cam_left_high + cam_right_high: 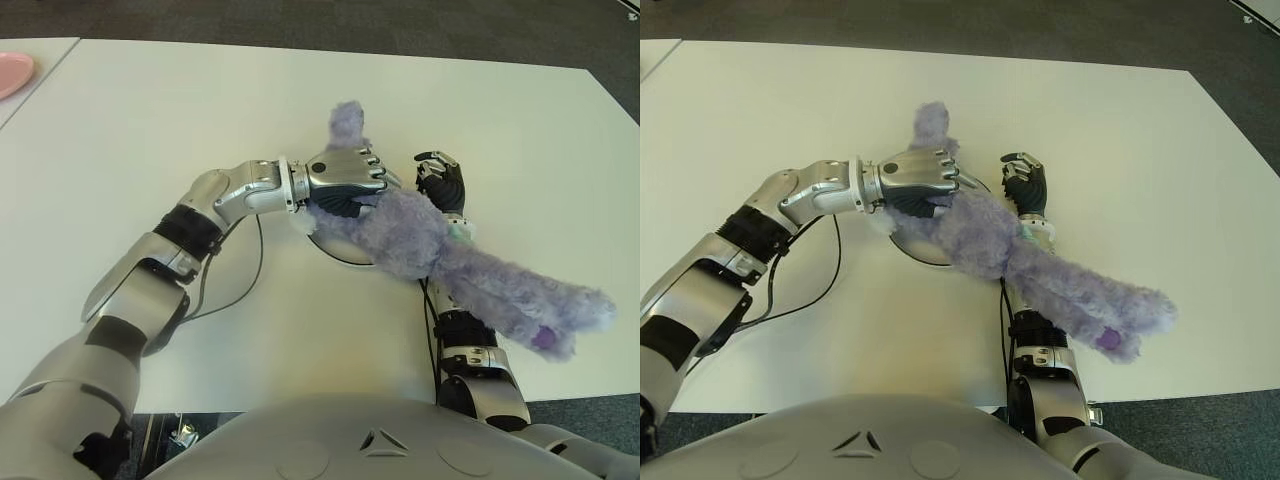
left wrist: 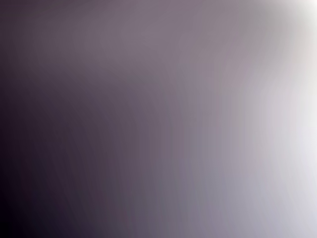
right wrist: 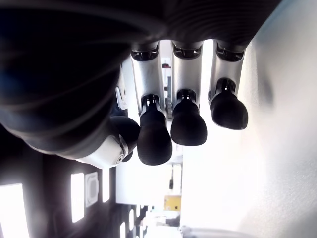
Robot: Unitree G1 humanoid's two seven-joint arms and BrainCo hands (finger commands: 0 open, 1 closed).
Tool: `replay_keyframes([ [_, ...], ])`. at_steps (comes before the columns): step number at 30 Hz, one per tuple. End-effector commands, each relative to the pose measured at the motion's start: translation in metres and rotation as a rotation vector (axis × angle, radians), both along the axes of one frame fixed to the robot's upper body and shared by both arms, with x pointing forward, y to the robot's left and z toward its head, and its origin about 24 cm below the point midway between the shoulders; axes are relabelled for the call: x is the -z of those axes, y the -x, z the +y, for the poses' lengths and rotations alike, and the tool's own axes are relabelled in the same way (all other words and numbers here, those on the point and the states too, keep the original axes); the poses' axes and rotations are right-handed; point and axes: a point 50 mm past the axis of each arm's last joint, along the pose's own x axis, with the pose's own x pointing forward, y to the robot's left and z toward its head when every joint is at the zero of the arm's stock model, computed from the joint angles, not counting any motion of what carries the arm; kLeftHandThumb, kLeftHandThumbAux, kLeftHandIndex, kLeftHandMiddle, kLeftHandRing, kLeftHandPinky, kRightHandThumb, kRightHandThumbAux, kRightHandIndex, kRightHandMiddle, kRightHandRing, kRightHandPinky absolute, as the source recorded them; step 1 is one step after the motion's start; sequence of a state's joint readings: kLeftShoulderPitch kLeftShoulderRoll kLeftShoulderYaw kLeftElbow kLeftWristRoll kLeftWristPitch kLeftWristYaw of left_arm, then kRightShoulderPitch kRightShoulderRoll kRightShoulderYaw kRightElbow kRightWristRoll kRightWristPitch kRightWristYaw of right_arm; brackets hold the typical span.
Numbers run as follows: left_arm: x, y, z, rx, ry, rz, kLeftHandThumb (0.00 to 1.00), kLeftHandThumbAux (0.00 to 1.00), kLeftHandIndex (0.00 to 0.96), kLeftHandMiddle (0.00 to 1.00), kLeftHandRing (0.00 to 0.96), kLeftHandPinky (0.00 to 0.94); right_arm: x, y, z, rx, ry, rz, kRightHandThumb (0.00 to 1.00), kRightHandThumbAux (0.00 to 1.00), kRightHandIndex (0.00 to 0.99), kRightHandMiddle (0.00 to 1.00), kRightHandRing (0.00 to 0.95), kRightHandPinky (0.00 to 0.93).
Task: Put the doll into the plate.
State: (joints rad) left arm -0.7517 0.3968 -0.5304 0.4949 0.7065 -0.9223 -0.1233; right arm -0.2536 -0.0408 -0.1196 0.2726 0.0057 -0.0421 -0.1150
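A fluffy purple doll (image 1: 410, 235) lies under my left hand (image 1: 345, 180), whose fingers are opening around its upper body. One long ear sticks up past the knuckles. The doll's trunk covers most of a white plate (image 1: 340, 252) on the table, of which only a rim arc shows on the near left. Its legs (image 1: 1090, 310) trail to the right across my right forearm. My right hand (image 1: 440, 182) shows just right of the doll's head, fingers (image 3: 188, 124) loosely bent and holding nothing. Purple fur fills the left wrist view.
The white table (image 1: 150, 130) stretches wide to the left and back. A pink plate (image 1: 12, 72) lies on a neighbouring table at the far left. A black cable (image 1: 250, 270) loops beside my left forearm. Dark floor lies beyond the table's edges.
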Motion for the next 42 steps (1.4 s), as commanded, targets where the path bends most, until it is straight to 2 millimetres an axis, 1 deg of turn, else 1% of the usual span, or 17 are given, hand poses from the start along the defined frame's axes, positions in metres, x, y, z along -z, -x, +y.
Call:
replay_keyframes([
  [1,0.023,0.001,0.009,-0.018,-0.209,0.095,0.531,0.499,0.222,0.31,0.437,0.478,0.041,0.021,-0.003,0.032,-0.022,0.169,0.715,0.709,0.443,0.764,0.769,0.764],
  [2,0.023,0.002,0.009,-0.014,-0.222,0.1,0.515,0.483,0.2,0.287,0.412,0.457,0.041,0.021,-0.003,0.034,-0.021,0.172,0.715,0.709,0.443,0.764,0.77,0.76],
  [3,0.023,0.002,0.01,-0.01,-0.231,0.104,0.49,0.451,0.154,0.232,0.355,0.413,0.041,0.021,-0.003,0.035,-0.02,0.174,0.716,0.709,0.443,0.764,0.769,0.756],
  [4,0.022,0.002,0.01,-0.002,-0.245,0.109,0.481,0.439,0.137,0.212,0.335,0.397,0.041,0.021,-0.003,0.037,-0.019,0.176,0.716,0.709,0.443,0.764,0.769,0.754],
  [5,0.022,0.002,0.01,0.003,-0.254,0.112,0.462,0.415,0.098,0.159,0.277,0.349,0.041,0.021,-0.003,0.038,-0.019,0.177,0.716,0.709,0.443,0.765,0.768,0.756],
  [7,0.022,0.003,0.011,0.015,-0.27,0.121,0.435,0.383,0.049,0.092,0.202,0.287,0.041,0.021,-0.003,0.039,-0.02,0.179,0.716,0.709,0.443,0.766,0.767,0.759],
  [8,0.022,0.003,0.011,0.019,-0.274,0.127,0.429,0.377,0.04,0.081,0.189,0.276,0.041,0.021,-0.003,0.039,-0.02,0.179,0.716,0.709,0.443,0.766,0.766,0.759],
  [10,0.021,0.003,0.012,0.028,-0.275,0.145,0.41,0.356,0.02,0.041,0.133,0.234,0.041,0.021,-0.003,0.04,-0.02,0.179,0.715,0.709,0.443,0.767,0.766,0.76],
  [12,0.02,0.003,0.012,0.034,-0.272,0.159,0.383,0.317,0.008,0.016,0.054,0.152,0.04,0.02,-0.003,0.04,-0.02,0.179,0.715,0.709,0.443,0.767,0.765,0.761],
  [13,0.02,0.003,0.014,0.041,-0.261,0.185,0.379,0.311,0.006,0.013,0.043,0.141,0.04,0.02,-0.003,0.044,-0.016,0.18,0.715,0.709,0.443,0.768,0.765,0.762],
  [14,0.019,0.003,0.014,0.045,-0.253,0.203,0.373,0.279,0.004,0.008,0.027,0.09,0.04,0.02,-0.003,0.046,-0.013,0.18,0.715,0.709,0.443,0.771,0.769,0.763],
  [15,0.019,0.003,0.015,0.049,-0.248,0.216,0.368,0.258,0.002,0.005,0.017,0.057,0.04,0.02,-0.003,0.047,-0.01,0.18,0.715,0.709,0.443,0.773,0.772,0.765],
  [18,0.018,0.003,0.015,0.059,-0.242,0.26,0.369,0.225,0.0,0.001,0.005,0.018,0.039,0.02,-0.002,0.054,-0.001,0.183,0.715,0.709,0.443,0.777,0.775,0.762],
  [21,0.017,0.003,0.016,0.073,-0.249,0.31,0.418,0.178,0.0,0.0,0.001,0.006,0.038,0.019,-0.001,0.061,0.015,0.187,0.716,0.709,0.443,0.782,0.778,0.761],
  [25,0.016,0.002,0.017,0.084,-0.27,0.368,0.467,0.144,0.0,0.0,0.0,0.001,0.037,0.019,0.0,0.067,0.029,0.191,0.716,0.709,0.443,0.786,0.783,0.765],
  [33,0.013,-0.001,0.019,0.085,-0.277,0.46,0.528,0.151,0.0,0.0,0.0,0.0,0.036,0.019,0.002,0.067,0.031,0.19,0.714,0.709,0.443,0.773,0.767,0.741],
  [42,0.008,-0.004,0.021,0.092,-0.217,0.512,0.517,0.135,0.0,0.0,0.0,0.0,0.034,0.018,0.003,0.073,0.044,0.206,0.714,0.71,0.443,0.761,0.745,0.701],
])
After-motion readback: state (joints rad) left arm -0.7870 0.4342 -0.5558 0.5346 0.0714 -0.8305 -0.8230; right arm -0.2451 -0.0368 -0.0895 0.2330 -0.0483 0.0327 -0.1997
